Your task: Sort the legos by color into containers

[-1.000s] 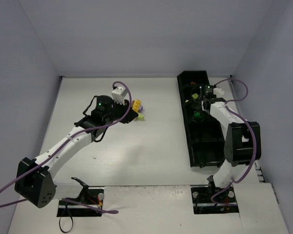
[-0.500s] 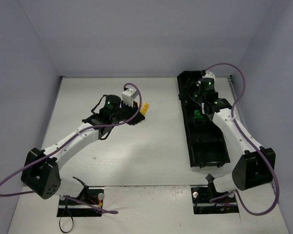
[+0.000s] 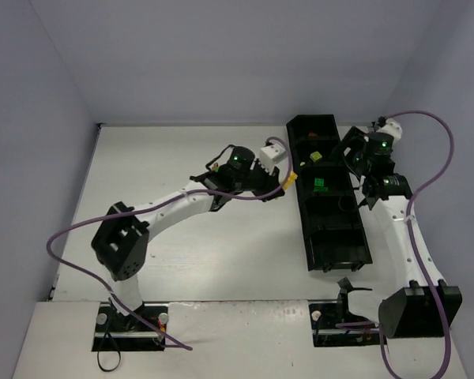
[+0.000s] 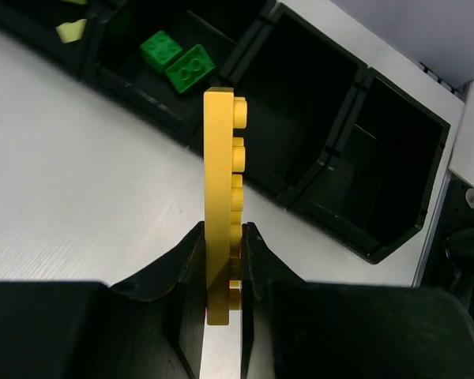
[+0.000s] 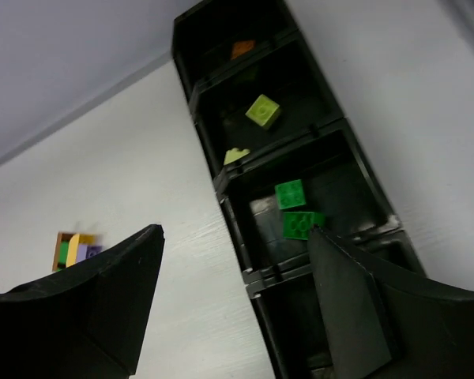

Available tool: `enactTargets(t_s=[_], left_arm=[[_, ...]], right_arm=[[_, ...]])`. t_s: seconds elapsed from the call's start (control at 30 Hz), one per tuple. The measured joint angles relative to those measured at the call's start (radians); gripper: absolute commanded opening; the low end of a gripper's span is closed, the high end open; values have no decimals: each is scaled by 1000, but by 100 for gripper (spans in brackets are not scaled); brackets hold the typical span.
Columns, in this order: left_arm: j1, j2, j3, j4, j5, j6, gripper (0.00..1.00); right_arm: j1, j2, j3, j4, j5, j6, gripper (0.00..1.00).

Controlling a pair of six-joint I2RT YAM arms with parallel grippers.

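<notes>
Stretching from the lower left of the top view toward the centre, the left arm [image 3: 170, 207] crosses the white table [image 3: 221, 260], with a purple cable [image 3: 63, 237] looping beside it. Right of centre lies the black tray [image 3: 336, 237], a row of square compartments running from the upper middle of the frame down toward the lower right. In the right wrist view, a small blurred cluster of legos [image 5: 75, 249] rests on the table at the left edge, well apart from the tray. Further right in that view, an orange lego [image 5: 242, 49] sits in the topmost compartment. Below it are lime legos [image 5: 263, 110] in the next compartment and two green legos [image 5: 291, 193] close together in the third. The left gripper [image 4: 221, 237] is clamped on a yellow lego [image 4: 219, 158], a flat plate held on edge with its studs facing right. Its lower end is pinched between the jaws and the rest sticks up in the middle of the left wrist view. In the top view it hangs just left of the tray, beside the compartment with the green legos, and the tray's left wall stands between the plate and those compartments. Further right, the right gripper [image 5: 235, 230] sits near the tray's right wall in the upper right of the top view, its jaws spread wide and holding no lego.
</notes>
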Motion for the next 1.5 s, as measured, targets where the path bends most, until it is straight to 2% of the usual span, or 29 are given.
enactTargets(t_s=[0.13,0.3,0.53,0.57,0.7,0.8,0.93,1.1,1.27,1.5], left_arm=[[-56,156,152,-5,38,40,6],[-117,320,328,-18,64,86,6],[-186,451,431,9,47,91,15],[-193,470,447,12,39,89,32],[-214,544,505,19,7,72,68],[-211,551,507,7,-30,59,75],[-196,507,462,18,-91,34,75],[-131,311,264,27,-194,-54,75],[32,68,71,15,-294,-185,75],[266,-166,-154,-106,-399,-301,75]], right_arm=[[-71,-87,-21,-41,77,32,75],[-93,-128,-24,-93,165,67,77],[-93,-129,-34,-137,217,83,77],[-93,-129,-36,-143,219,84,77],[-93,-129,-43,-158,221,84,77],[-93,-129,-43,-159,221,80,77],[-92,-129,-43,-159,216,56,74],[-74,-113,-39,-147,149,-9,64],[28,-5,11,-112,48,-87,63],[246,266,122,-42,-120,-201,63]])
